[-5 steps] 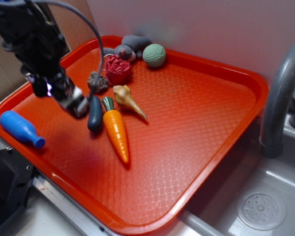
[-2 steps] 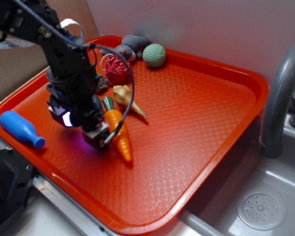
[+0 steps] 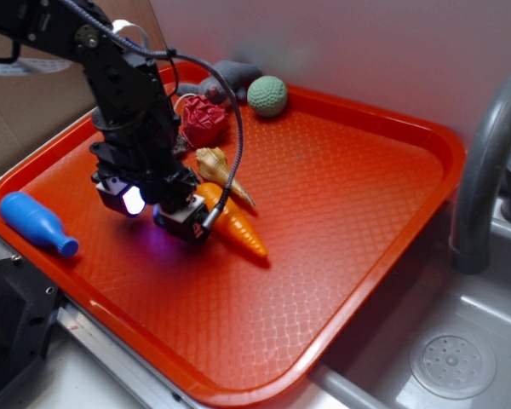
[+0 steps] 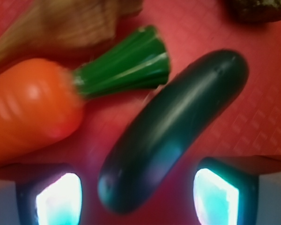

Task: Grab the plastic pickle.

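Note:
The plastic pickle (image 4: 173, 126) is a smooth, very dark green oblong lying on the red tray (image 3: 341, 247). It shows only in the wrist view, running diagonally from upper right to lower centre. In the exterior view my arm hides it. My gripper (image 3: 183, 223) is low over the tray and open. In the wrist view the gripper (image 4: 138, 197) has its two lit pads (image 4: 58, 199) on either side of the pickle's lower end, with gaps on both sides. The orange carrot (image 3: 238, 226) lies right beside the pickle, its green top (image 4: 124, 65) close to it.
A tan shell (image 3: 217, 166), a red crumpled ball (image 3: 203, 119), a green ball (image 3: 267, 95) and grey stones (image 3: 230, 75) lie at the tray's back. A brown rock (image 4: 260, 9) lies beyond the pickle. A blue bottle toy (image 3: 36, 223) lies far left. A sink with a grey faucet (image 3: 485, 170) is at the right.
My gripper has come from the upper left and lowered over the pickle, which is now covered in the exterior view. The carrot has turned, its tip now pointing further right.

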Robot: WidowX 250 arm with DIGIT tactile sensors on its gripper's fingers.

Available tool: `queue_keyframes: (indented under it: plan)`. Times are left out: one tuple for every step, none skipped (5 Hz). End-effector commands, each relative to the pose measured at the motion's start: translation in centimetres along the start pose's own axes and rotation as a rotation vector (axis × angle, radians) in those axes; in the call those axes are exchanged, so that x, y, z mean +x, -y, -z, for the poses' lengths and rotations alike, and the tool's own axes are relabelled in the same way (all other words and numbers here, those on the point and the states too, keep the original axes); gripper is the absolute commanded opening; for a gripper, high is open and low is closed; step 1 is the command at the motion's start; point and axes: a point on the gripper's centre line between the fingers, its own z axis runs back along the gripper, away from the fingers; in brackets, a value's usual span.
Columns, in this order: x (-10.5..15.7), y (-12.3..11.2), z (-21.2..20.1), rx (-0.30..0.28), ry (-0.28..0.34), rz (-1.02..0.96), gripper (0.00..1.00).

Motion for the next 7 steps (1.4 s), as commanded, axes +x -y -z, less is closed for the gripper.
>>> queue_keyframes:
  plan:
    - [3.5,-1.7,1.4,0.017,-0.048,-0.207,1.0]
    - [3.9,-2.1,1.8,0.046,-0.055,-0.261,0.0]
    - [3.5,-1.9,1.6,0.05,-0.043,-0.225,0.0]
    - [2.7,-1.8,0.5,0.041,-0.065,-0.125,0.0]
    - [1.9,-1.8,-4.5,-0.039,-0.047,0.048,0.0]
    - [2.2,-2.9,-9.3,-0.165,0.06,0.102,0.0]
    - [3.5,-4.1,-14.2,-0.218,0.122,0.082,0.0]
